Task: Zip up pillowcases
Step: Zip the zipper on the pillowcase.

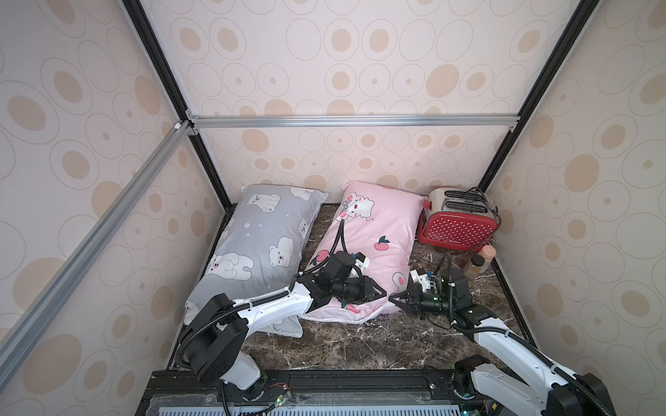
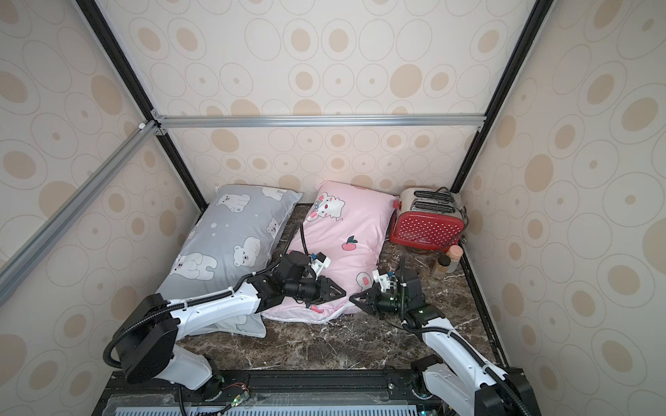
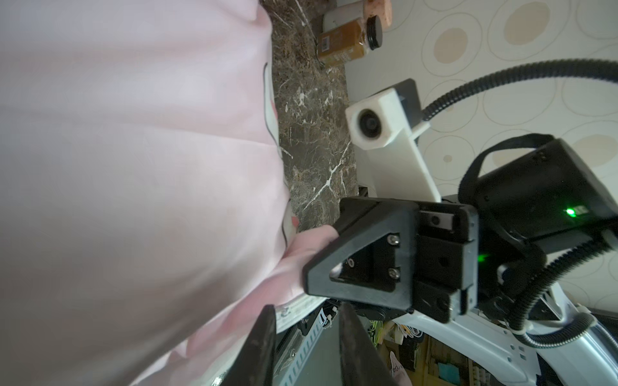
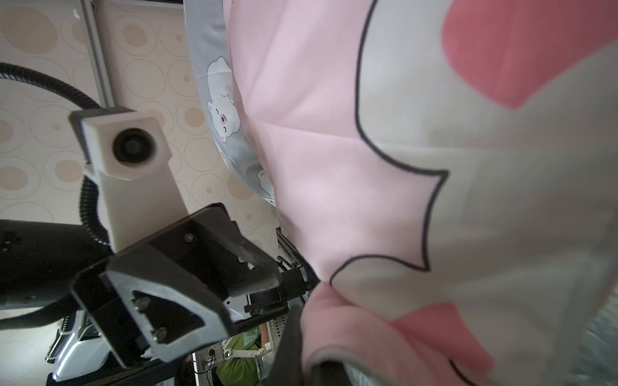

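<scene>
in a top view, left gripper (image 1: 382, 292) and right gripper (image 1: 393, 299) meet at the pink pillowcase (image 1: 374, 230), near corner. left wrist: right jaws clamp pink fabric; left jaws gapped at the zipper edge (image 3: 297, 305), grip unclear. right wrist: same clamp. likely catching the zipper; next, pinch, pull.

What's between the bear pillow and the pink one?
Between grey pillow and pink pillow: a strip of marble table, the left arm over its near end, in both top views.

Grey pillowcase (image 1: 252, 237) corner under left arm (image 1: 266, 309), pink pillowcase (image 3: 133, 167) sharp
</scene>
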Motion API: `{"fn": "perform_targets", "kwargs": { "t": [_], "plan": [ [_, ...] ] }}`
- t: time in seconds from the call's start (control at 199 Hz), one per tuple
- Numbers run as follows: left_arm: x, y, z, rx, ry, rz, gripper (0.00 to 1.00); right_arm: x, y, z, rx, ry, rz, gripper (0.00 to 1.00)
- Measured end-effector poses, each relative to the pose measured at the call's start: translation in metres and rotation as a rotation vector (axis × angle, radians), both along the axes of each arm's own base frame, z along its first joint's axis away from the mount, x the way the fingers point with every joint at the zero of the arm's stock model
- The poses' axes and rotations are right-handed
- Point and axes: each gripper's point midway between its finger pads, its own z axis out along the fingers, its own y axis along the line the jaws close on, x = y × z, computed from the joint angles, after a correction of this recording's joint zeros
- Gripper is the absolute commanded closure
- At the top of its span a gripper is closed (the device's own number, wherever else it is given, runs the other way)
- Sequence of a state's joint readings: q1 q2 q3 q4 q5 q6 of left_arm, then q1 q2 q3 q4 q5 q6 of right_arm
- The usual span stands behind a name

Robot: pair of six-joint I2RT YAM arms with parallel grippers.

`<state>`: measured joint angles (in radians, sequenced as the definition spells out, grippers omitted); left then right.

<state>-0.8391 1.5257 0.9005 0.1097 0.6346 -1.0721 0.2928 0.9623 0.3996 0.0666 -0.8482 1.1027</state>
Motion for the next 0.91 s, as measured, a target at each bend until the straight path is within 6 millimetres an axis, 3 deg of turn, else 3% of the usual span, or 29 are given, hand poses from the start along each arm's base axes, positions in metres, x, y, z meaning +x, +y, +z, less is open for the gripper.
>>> {"fn": "perform_targets", "kwargs": {
  "t": [0.116,0.272,0.905],
  "plan": [
    [-0.003,0.000,-0.012,0.006,0.036,0.000,0.63,0.004,0.001,0.004,0.019,-0.011,-0.011,1.00],
    [-0.001,-0.004,-0.005,-0.025,0.034,0.005,0.62,0.010,-0.003,0.006,0.030,-0.019,-0.037,1.00],
    [0.001,-0.008,-0.006,-0.061,0.059,0.021,0.75,0.014,-0.003,-0.004,0.013,-0.011,-0.031,1.00]
  ]
}}
